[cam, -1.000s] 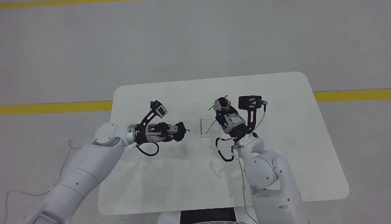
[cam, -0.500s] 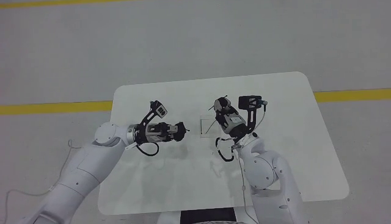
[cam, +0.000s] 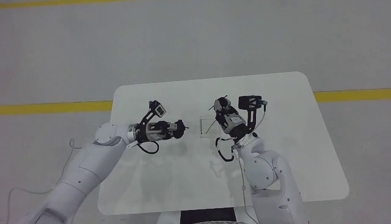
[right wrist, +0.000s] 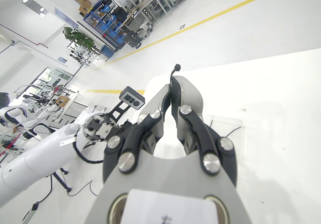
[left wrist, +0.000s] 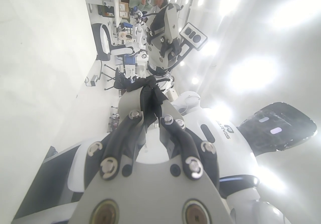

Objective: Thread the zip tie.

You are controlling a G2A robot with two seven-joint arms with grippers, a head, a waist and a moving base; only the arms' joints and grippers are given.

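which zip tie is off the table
The zip tie pinched in the right gripper, its head poking out; the other two zip ties lie in the clear tray.

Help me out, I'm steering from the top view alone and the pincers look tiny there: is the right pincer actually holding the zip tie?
Observer: Yes. In its wrist view the right pincer is shut on the black zip tie, whose head pokes out past the fingertips.
Operator: And the left one?
Observer: The left pincer is closed too and faces the right one. I can't tell whether it grips anything.
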